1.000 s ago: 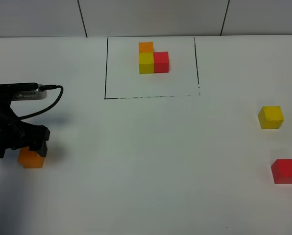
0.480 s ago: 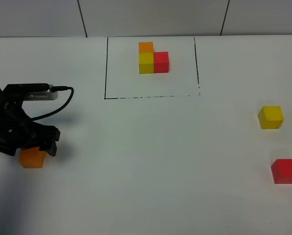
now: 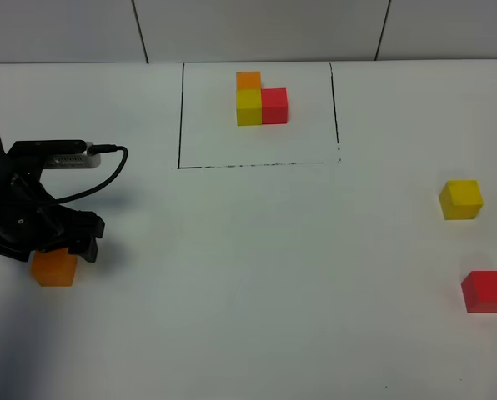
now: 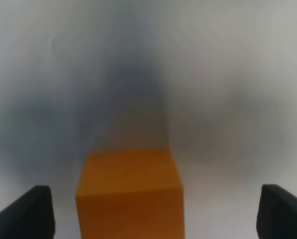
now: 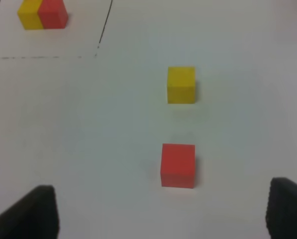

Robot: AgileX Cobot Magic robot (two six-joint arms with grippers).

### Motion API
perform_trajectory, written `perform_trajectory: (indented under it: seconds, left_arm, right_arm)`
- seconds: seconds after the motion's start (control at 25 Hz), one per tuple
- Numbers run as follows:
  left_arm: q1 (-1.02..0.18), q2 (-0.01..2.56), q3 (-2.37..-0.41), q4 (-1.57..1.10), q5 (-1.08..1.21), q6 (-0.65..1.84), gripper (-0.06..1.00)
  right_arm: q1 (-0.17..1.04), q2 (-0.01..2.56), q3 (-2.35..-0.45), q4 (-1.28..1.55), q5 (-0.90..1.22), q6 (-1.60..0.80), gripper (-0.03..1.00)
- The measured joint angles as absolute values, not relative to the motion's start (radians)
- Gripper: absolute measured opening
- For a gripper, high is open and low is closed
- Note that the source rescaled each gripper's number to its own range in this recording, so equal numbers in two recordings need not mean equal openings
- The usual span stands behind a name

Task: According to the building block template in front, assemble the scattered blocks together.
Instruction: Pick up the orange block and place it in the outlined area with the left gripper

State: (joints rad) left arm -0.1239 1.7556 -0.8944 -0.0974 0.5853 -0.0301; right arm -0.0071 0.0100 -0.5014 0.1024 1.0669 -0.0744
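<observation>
Stage: we're just starting, nothing joined | left hand (image 4: 152, 213) spread wide either side of orange block (image 3: 53, 268), gripping nothing, well left of building block template (image 3: 261, 102) | yellow block (image 3: 460, 199), red block (image 3: 485, 291) loose well right of it | right hand (image 5: 163, 214) open, empty | all three left to assemble

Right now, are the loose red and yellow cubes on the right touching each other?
No, the red cube sits apart from the yellow cube, with a clear gap between them.
</observation>
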Motion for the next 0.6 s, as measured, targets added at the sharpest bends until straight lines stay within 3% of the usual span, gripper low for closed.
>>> perform_trajectory:
  seconds: [0.6]
  left_arm:
    - [-0.124, 1.756, -0.841, -0.057, 0.534, -0.081, 0.75]
  right_arm:
    - [-0.007, 0.01, -0.501, 0.102, 1.067, -0.074, 0.7]
